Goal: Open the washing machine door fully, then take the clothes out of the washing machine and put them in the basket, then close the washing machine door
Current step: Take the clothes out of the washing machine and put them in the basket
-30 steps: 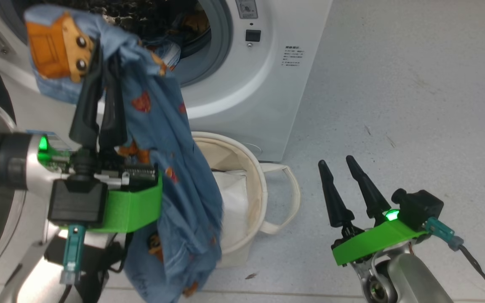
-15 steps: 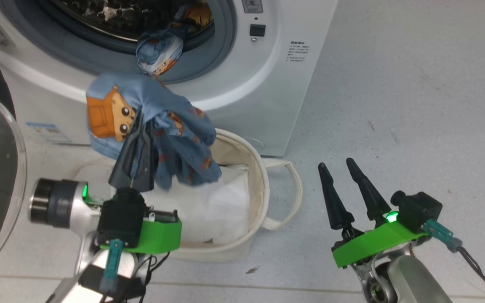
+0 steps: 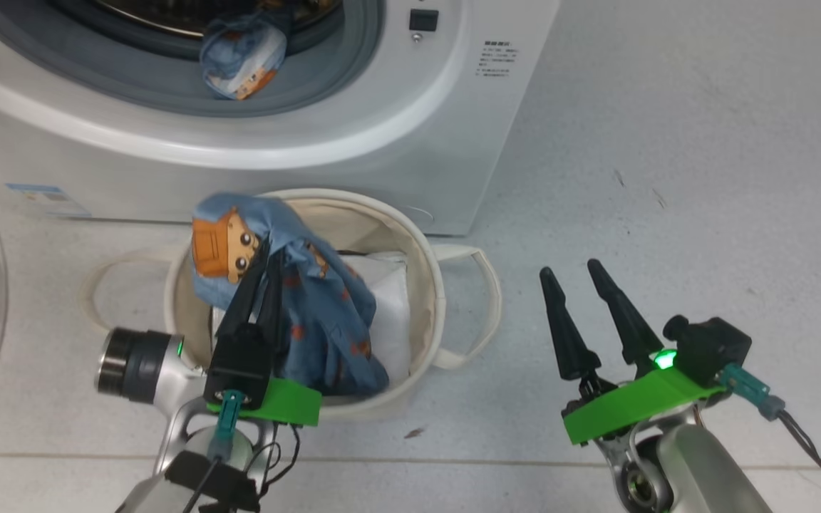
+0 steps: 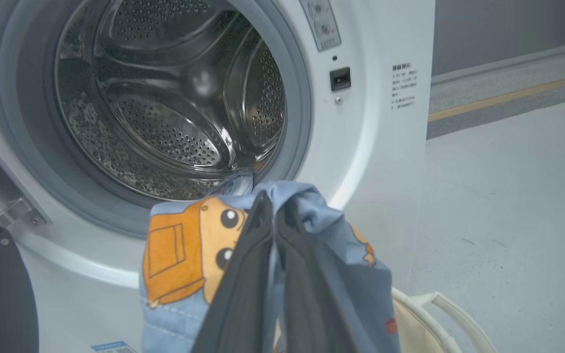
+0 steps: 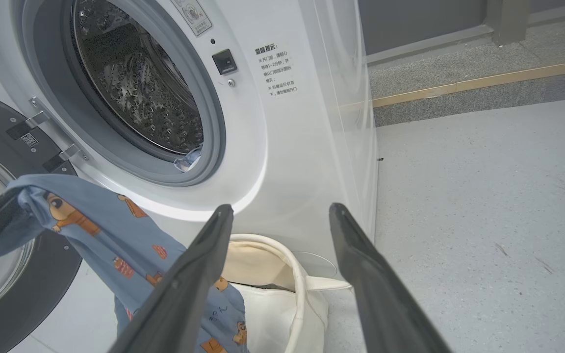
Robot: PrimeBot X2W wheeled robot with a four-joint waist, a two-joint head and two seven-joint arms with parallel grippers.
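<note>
While my left claw [image 3: 273, 258] is clamped shut on the blue cartoon-print garment [image 3: 325, 320], already hanging into the basket [image 3: 430, 285], I should sink lower until the cloth slackens, then release so nothing drapes over the rim. My right claw [image 3: 569, 268] stands wide open, empty. Beyond lies pale speckled floor [image 3: 667, 178]. More blue cloth [image 3: 239, 53] rests on the gasket [image 3: 339, 78] of the washing machine [image 3: 382, 157], its door [image 5: 42, 274] swung open.

I see left gripper [image 4: 275, 211] pinched tight on light blue garment [image 4: 346, 274] — orange cartoon face just left of fingers. Behind it, washing machine [image 4: 375, 162], steel drum [image 4: 165, 122] in plain sight; scrap of blue cloth [image 4: 237, 182] at drum's lower lip. Basket [image 4: 427, 314] rim at lower right, beside hanging garment.
</note>
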